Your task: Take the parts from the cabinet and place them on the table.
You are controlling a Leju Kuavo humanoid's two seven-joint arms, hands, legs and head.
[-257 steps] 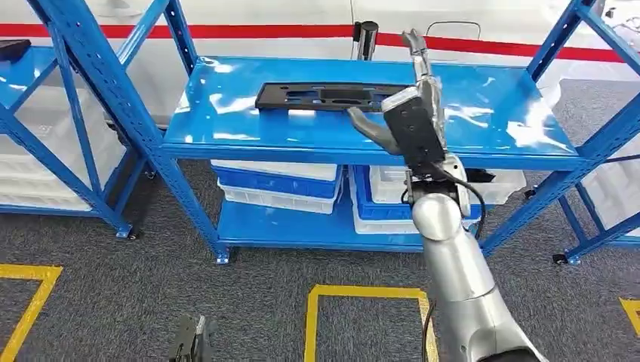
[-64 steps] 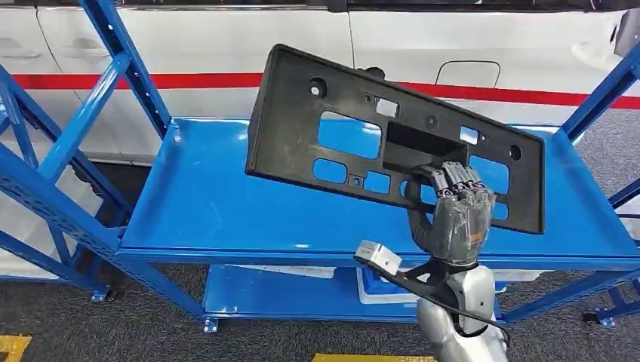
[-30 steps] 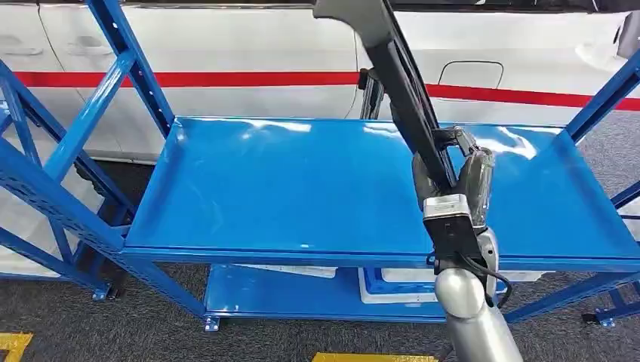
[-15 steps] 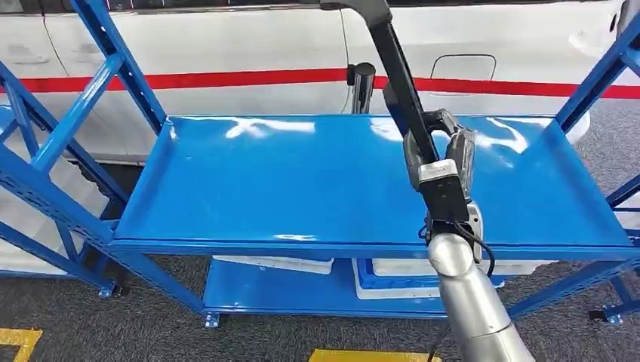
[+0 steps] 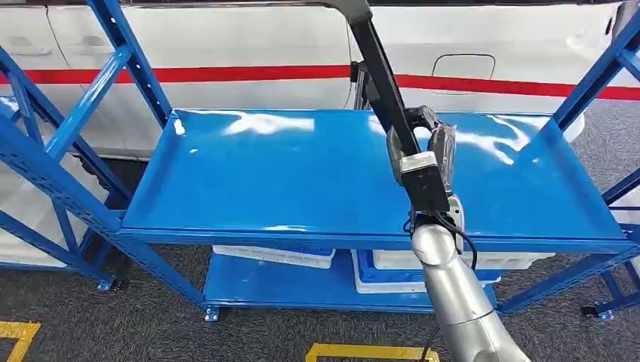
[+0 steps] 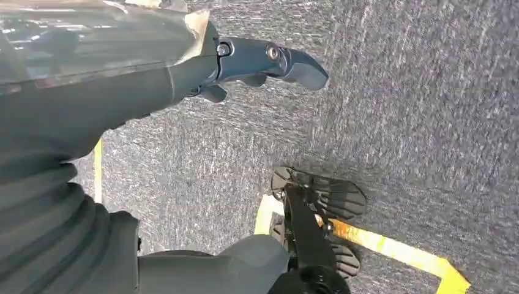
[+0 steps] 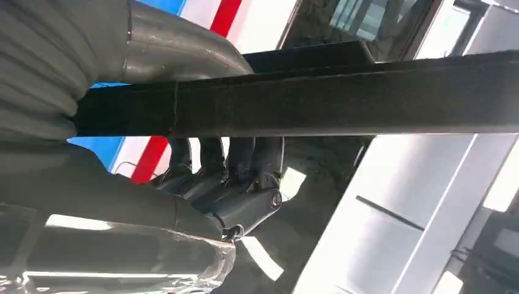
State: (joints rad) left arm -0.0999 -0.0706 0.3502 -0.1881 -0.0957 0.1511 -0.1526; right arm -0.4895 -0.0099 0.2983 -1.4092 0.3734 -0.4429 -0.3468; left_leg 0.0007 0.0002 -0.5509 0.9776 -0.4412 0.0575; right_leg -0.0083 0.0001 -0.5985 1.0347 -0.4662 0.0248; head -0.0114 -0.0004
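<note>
Black, matte plastic: the flat panel is seen edge-on, rising toward 12 o'clock from the right hand, whose fingers wrap its rim in a firm grip above the glossy blue metal shelf. The left hand hangs over grey carpet, fingers extended and holding nothing. Risk, as judged: the long panel is held near one end, so turning toward the table could swing it into the blue rack post or twist it loose. White bins sit at 6 o'clock below.
</note>
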